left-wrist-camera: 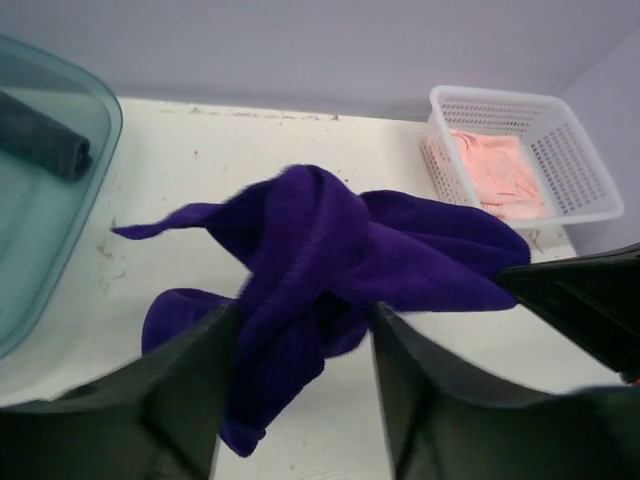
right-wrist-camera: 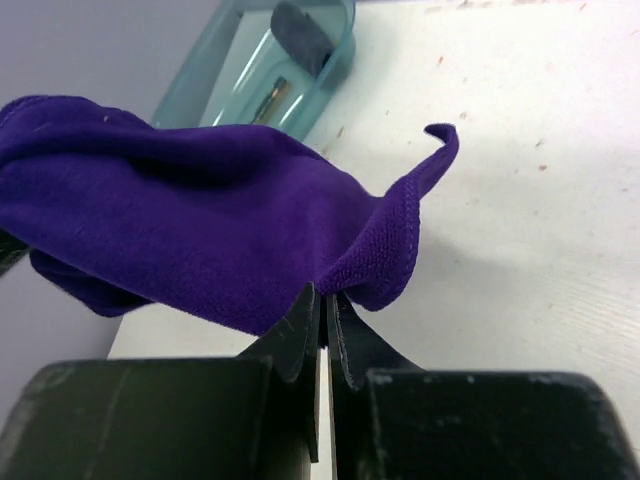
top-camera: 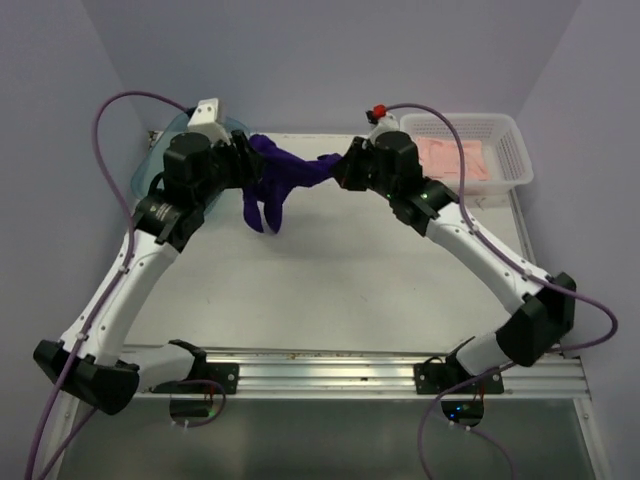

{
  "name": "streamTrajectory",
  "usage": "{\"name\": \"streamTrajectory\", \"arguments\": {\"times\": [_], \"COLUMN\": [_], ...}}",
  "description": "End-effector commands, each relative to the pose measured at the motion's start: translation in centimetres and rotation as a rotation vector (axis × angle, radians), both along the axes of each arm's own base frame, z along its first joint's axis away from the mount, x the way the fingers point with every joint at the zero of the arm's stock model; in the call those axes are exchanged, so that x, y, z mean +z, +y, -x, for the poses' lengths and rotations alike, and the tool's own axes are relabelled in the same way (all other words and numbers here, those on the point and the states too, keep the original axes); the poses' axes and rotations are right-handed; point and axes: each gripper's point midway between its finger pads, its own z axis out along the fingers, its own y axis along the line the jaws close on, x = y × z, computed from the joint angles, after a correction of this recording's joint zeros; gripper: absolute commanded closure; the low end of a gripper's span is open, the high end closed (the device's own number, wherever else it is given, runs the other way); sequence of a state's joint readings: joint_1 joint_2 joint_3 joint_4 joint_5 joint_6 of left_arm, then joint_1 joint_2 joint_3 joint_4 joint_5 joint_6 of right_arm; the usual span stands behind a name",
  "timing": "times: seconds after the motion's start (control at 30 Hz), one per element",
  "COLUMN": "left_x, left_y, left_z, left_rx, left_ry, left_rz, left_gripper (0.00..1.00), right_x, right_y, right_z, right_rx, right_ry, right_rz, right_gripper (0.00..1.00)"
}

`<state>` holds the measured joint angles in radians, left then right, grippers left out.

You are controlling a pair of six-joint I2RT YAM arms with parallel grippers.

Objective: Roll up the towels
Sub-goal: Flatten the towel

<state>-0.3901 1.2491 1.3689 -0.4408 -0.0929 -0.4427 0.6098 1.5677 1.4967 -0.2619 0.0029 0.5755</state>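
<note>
While purple towel (top-camera: 285,178) hangs above table (top-camera: 340,280), left claw (left-wrist-camera: 305,315) lets go of bunched end, right claw (right-wrist-camera: 322,302) pinches edge.

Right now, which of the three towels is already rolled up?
The dark blue towel in the teal bin: it is a short roll. The purple towel is bunched up, and the pink towel lies unrolled in the white basket.

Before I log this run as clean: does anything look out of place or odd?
Only the purple towel: it hangs twisted and bunched between the left gripper and right gripper, above the table, not flat. The blue towel lies rolled in the tub; nothing looks spilled or damaged.
</note>
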Motion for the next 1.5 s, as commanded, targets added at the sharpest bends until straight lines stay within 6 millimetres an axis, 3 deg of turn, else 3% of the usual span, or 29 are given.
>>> {"name": "streamTrajectory", "arguments": {"times": [0.0, 0.03, 0.07, 0.13, 0.17, 0.2, 0.23, 0.27, 0.3, 0.37, 0.43, 0.57, 0.67, 0.83, 0.87, 0.93, 0.97, 1.03, 1.17, 1.2, 1.3, 1.33, 1.37, 1.43, 1.47], "left_x": [2.6, 1.7, 1.4, -0.7, -1.4, -2.4, -4.1, -5.5, -6.3, -9.6, -12.2, -18.1, -21.1, -22.7, -24.1, -24.2, -25.4, -25.6, -28.0, -28.3, -29.1, -29.2, -29.2, -29.5, -28.4], "left_y": [0.7, 0.8, 0.9, 1.1, 1.1, 1.0, 0.9, 0.6, 0.4, 0.2, 0.3, 0.3, -0.1, 0.4, 0.5, 0.1, 0.0, -0.6, -0.8, -0.6, -0.4, -0.3, -0.1, 0.3, 0.3], "left_z": [2.9, 3.2, 3.6, 3.7, 3.7, 3.6, 3.6, 3.6, 3.5, 3.4, 3.5, 3.3, 2.7, -0.5, -1.0, -2.3, -2.7, -3.5, -4.3, -4.4, -4.7, -4.5, -4.2, -3.2, -3.0], "left_rx": [-0.051, -0.054, -0.058, -0.051, -0.052, -0.054, -0.058, -0.07, -0.074, -0.066, -0.05, -0.001, 0.017, 0.099, 0.105, 0.1, 0.094, 0.084, 0.104, 0.113, 0.137, 0.14, 0.142, 0.14, 0.13], "left_ry": [-0.069, -0.053, -0.049, -0.007, 0.009, 0.03, 0.067, 0.103, 0.123, 0.205, 0.271, 0.432, 0.49, 0.498, 0.525, 0.522, 0.547, 0.549, 0.592, 0.602, 0.621, 0.629, 0.63, 0.649, 0.63], "left_rz": [-0.021, -0.026, -0.028, -0.046, -0.052, -0.056, -0.066, -0.066, -0.064, -0.072, -0.085, -0.091, -0.087, -0.139, -0.167, -0.176, -0.193, -0.19, -0.2, -0.204, -0.212, -0.219, -0.225, -0.228, -0.211], "left_gripper": [0.35, 0.22, 0.12, 0.1, 0.1, 0.1, 0.1, 0.12, 0.12, 0.17, 0.19, 0.27, 0.29, 0.33, 0.34, 0.34, 0.34, 0.32, 0.33, 0.36, 0.62, 0.82, 0.96, 1.0, 1.0], "right_x": [2.5, 1.9, -0.6, -4.6, -8.8, -11.2, -13.3, -16.5, -18.0, -19.7, -20.0, -18.3, -17.4, -17.2, -17.1, -17.2, -17.2, -17.0, -16.9, -17.0, -16.9, -16.7, -16.3, -16.0, -15.9], "right_y": [-4.7, -6.5, -8.6, -11.8, -13.3, -14.7, -16.5, -17.6, -18.8, -19.4, -19.4, -18.7, -17.5, -14.9, -14.7, -14.2, -14.1, -14.0, -13.7, -13.6, -12.9, -12.5, -11.6, -10.5, -9.4], "right_z": [2.5, 2.3, 3.4, 3.6, 4.5, 5.4, 5.7, 7.0, 7.9, 9.1, 9.3, 7.9, 6.8, 6.5, 6.5, 6.7, 6.9, 7.1, 6.9, 6.9, 6.2, 5.8, 4.7, 4.3, 3.0], "right_rx": [-0.109, -0.186, -0.229, -0.308, -0.323, -0.336, -0.374, -0.388, -0.411, -0.419, -0.419, -0.418, -0.379, -0.296, -0.292, -0.282, -0.278, -0.277, -0.263, -0.257, -0.229, -0.21, -0.197, -0.176, -0.173], "right_ry": [-0.122, -0.147, -0.126, -0.063, 0.019, 0.084, 0.141, 0.218, 0.266, 0.314, 0.329, 0.297, 0.286, 0.292, 0.29, 0.291, 0.292, 0.287, 0.291, 0.299, 0.313, 0.301, 0.293, 0.277, 0.271], "right_rz": [0.007, 0.032, 0.081, 0.151, 0.207, 0.244, 0.266, 0.296, 0.32, 0.341, 0.34, 0.314, 0.3, 0.288, 0.29, 0.289, 0.289, 0.288, 0.291, 0.302, 0.353, 0.383, 0.406, 0.483, 0.509], "right_gripper": [1.0, 1.0, 1.0, 0.96, 0.85, 0.74, 0.55, 0.52, 0.49, 0.47, 0.47, 0.47, 0.47, 0.48, 0.48, 0.48, 0.48, 0.47, 0.46, 0.46, 0.45, 0.44, 0.43, 0.43, 0.42]}}
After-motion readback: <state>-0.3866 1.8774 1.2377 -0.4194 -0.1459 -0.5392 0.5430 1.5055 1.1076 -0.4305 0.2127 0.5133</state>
